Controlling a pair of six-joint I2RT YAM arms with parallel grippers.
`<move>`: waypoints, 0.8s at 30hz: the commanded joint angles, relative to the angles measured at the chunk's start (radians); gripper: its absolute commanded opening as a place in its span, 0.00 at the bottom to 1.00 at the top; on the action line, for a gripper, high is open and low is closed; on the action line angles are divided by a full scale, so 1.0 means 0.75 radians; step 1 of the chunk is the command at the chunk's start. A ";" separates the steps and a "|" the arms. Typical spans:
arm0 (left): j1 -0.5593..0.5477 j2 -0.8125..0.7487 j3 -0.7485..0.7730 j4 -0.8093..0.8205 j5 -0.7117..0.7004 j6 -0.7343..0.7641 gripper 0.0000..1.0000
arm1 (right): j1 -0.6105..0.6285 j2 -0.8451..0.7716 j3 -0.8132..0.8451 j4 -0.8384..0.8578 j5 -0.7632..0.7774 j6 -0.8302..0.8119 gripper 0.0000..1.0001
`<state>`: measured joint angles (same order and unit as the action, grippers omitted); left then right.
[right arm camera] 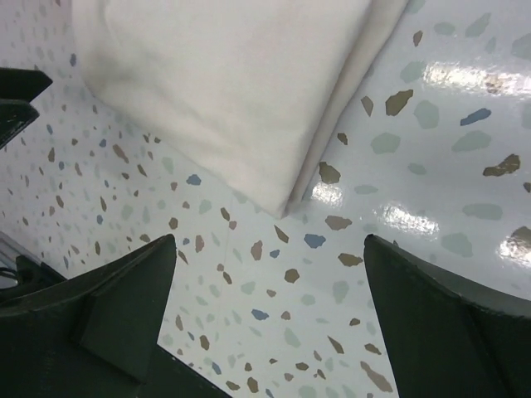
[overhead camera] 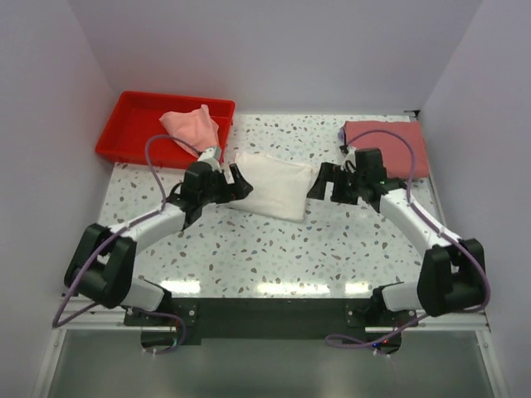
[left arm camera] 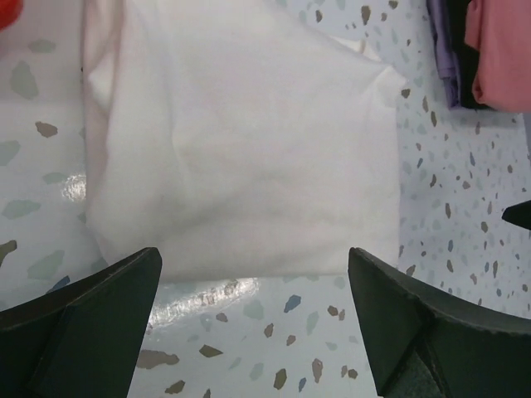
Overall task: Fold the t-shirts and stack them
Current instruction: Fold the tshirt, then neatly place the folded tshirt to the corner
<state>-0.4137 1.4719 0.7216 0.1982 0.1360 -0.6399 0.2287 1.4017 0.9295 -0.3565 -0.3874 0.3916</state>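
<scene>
A folded white t-shirt (overhead camera: 270, 184) lies flat at the table's middle; no red print shows. It fills the left wrist view (left arm camera: 241, 157) and its corner shows in the right wrist view (right arm camera: 241, 83). My left gripper (overhead camera: 241, 183) is open and empty at its left edge, just short of the cloth (left arm camera: 253, 332). My right gripper (overhead camera: 318, 184) is open and empty just off its right corner (right arm camera: 270, 323). A crumpled pale pink t-shirt (overhead camera: 192, 129) lies in the red tray's right part. A folded dusty-red t-shirt (overhead camera: 388, 145) lies at the back right.
The red plastic tray (overhead camera: 137, 124) stands at the back left. White walls close in the table at the back and both sides. The right arm's purple cable (overhead camera: 390, 141) crosses the dusty-red shirt.
</scene>
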 commanded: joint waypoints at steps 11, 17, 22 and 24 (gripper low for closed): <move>0.006 -0.876 -0.203 -0.486 -0.359 -0.159 1.00 | 0.006 -0.047 0.031 0.142 0.099 0.284 0.99; 0.006 -1.093 -0.352 -0.695 -0.472 -0.243 1.00 | 0.143 0.160 0.168 0.062 0.395 0.245 0.99; 0.006 -1.124 -0.371 -0.745 -0.509 -0.233 1.00 | 0.217 0.348 0.282 0.029 0.565 0.286 0.97; 0.006 -1.112 -0.373 -0.698 -0.464 -0.210 1.00 | 0.253 0.446 0.327 -0.003 0.629 0.298 0.96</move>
<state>-0.4133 0.6415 0.4431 -0.3389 -0.2028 -0.7982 0.3946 1.6772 1.1141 -0.3378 -0.0509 0.5869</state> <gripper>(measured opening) 0.997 0.972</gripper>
